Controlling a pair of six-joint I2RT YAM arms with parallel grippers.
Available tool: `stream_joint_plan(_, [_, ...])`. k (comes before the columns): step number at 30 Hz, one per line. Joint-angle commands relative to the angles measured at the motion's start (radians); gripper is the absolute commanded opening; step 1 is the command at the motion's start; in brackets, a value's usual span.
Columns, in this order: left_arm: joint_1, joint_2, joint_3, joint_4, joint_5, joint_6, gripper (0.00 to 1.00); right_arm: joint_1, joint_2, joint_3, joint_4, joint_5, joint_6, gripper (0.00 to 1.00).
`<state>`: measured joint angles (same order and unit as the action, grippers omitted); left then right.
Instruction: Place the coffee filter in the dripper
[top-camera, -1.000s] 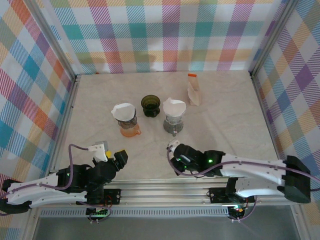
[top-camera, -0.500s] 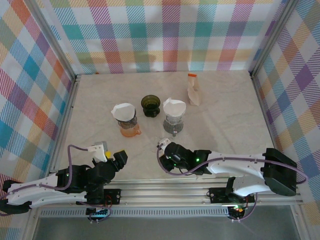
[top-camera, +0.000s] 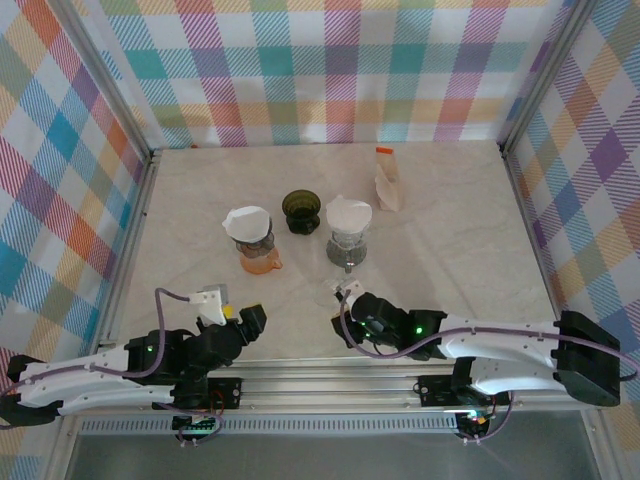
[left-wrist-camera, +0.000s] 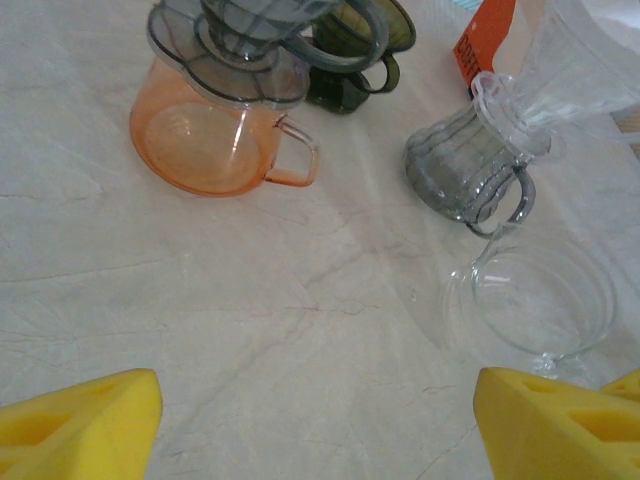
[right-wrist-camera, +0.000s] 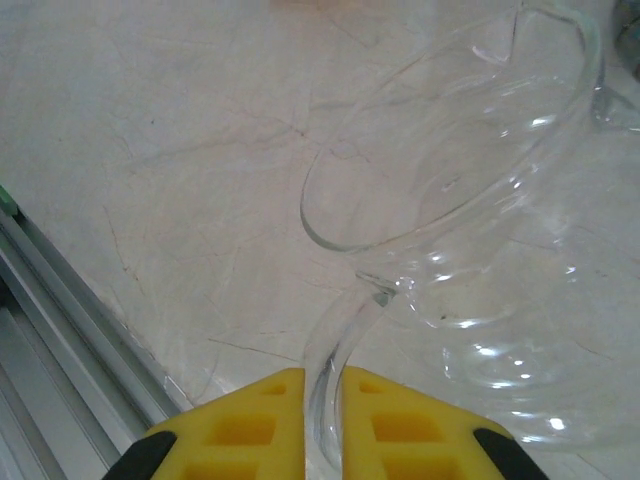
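1. While its arm is lying low along the near edge of the desk (top-camera: 450, 250), the left gripper (top-camera: 250, 318) is gaping, released and grasping nothing.
2. The right gripper (right-wrist-camera: 322, 385) is pinching the handle of the empty clear dripper (right-wrist-camera: 450, 200); a skewed release is risking tipping it.
3. Its arm is stretching low leftward; the coffee filter pouch (top-camera: 387, 180) is standing well back.

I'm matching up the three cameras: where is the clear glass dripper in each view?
Top external: clear glass dripper low centre.
Left wrist: the dripper lower right.
Right wrist: the dripper upper right, handle in the right pincer.
Landmark in top and left wrist: grey dripper just beyond it.
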<state>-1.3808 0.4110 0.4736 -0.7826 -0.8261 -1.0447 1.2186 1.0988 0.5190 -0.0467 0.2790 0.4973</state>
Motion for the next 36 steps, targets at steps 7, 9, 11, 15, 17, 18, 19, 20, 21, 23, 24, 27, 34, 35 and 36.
stream_joint_plan(7, [-0.008,0.105,-0.009,0.127,0.052,0.037,0.84,0.001,-0.12,-0.072,-0.043,0.068,0.078,0.31])
stream_joint_plan(9, [-0.008,0.106,-0.005,0.126,0.052,0.037,0.84,0.001,-0.136,-0.077,-0.059,0.073,0.089,0.34])
stream_joint_plan(11, [-0.008,0.1,-0.006,0.124,0.047,0.036,0.84,0.001,-0.145,-0.076,-0.073,0.077,0.097,0.36])
stream_joint_plan(15, [-0.009,0.083,-0.012,0.116,0.044,0.031,0.85,0.001,-0.164,-0.055,-0.124,0.09,0.124,0.44])
stream_joint_plan(17, [-0.008,0.076,-0.013,0.11,0.042,0.027,0.85,0.002,-0.181,-0.032,-0.167,0.107,0.151,0.51])
stream_joint_plan(18, [-0.008,0.073,-0.015,0.108,0.043,0.026,0.85,0.001,-0.193,-0.023,-0.178,0.111,0.158,0.54])
stream_joint_plan(19, [-0.008,0.07,-0.016,0.107,0.043,0.025,0.85,0.001,-0.204,-0.012,-0.199,0.12,0.175,0.57])
stream_joint_plan(20, [-0.008,0.066,-0.018,0.108,0.044,0.023,0.85,0.001,-0.211,0.0,-0.222,0.136,0.19,0.6])
stream_joint_plan(21, [-0.008,0.062,-0.019,0.107,0.044,0.025,0.85,0.001,-0.221,0.015,-0.248,0.154,0.201,0.62])
stream_joint_plan(23, [-0.009,0.056,-0.021,0.107,0.04,0.025,0.85,-0.007,-0.23,0.046,-0.313,0.2,0.243,0.65])
stream_joint_plan(24, [-0.008,0.054,-0.021,0.108,0.041,0.027,0.85,-0.024,-0.232,0.064,-0.355,0.212,0.272,0.66])
stream_joint_plan(27, [-0.008,0.053,-0.019,0.115,0.043,0.039,0.86,-0.148,-0.226,0.086,-0.409,0.143,0.328,0.68])
stream_joint_plan(34, [-0.008,0.041,-0.018,0.104,0.043,0.041,0.86,-0.473,-0.19,0.044,-0.31,-0.05,0.375,0.62])
stream_joint_plan(35, [-0.008,0.034,-0.02,0.1,0.043,0.038,0.86,-0.519,-0.161,0.035,-0.29,-0.098,0.385,0.59])
stream_joint_plan(36, [-0.009,0.029,-0.022,0.099,0.043,0.037,0.86,-0.548,-0.128,0.029,-0.267,-0.134,0.386,0.55])
